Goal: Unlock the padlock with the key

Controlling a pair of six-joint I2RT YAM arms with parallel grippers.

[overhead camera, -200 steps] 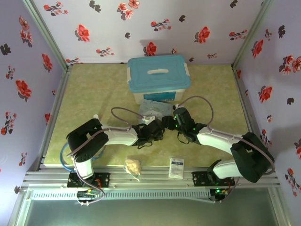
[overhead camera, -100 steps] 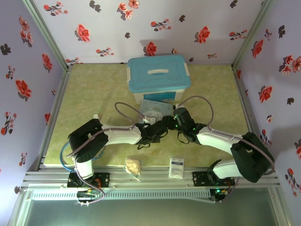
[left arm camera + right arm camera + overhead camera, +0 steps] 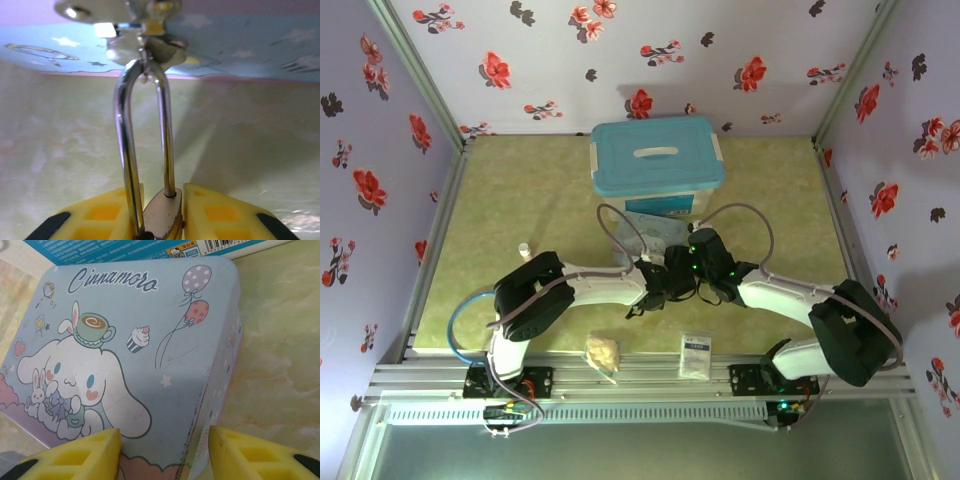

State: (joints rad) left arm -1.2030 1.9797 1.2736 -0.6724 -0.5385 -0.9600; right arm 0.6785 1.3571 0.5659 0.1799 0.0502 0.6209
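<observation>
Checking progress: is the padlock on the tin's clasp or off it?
On: the padlock, pinched by the left gripper, has its shackle looped through the clasp of the tin.

Arms (image 3: 600, 285) wht, blk joints, grey cables (image 3: 750, 206); pincer fingers (image 3: 75, 455) yellow

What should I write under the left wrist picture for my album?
Yellow fingers pinch the padlock, its shackle hooked through the latch of the blue tin.

Metal padlock (image 3: 162, 216), its shackle (image 3: 123, 150) looped through the tin clasp (image 3: 161, 46).
</observation>
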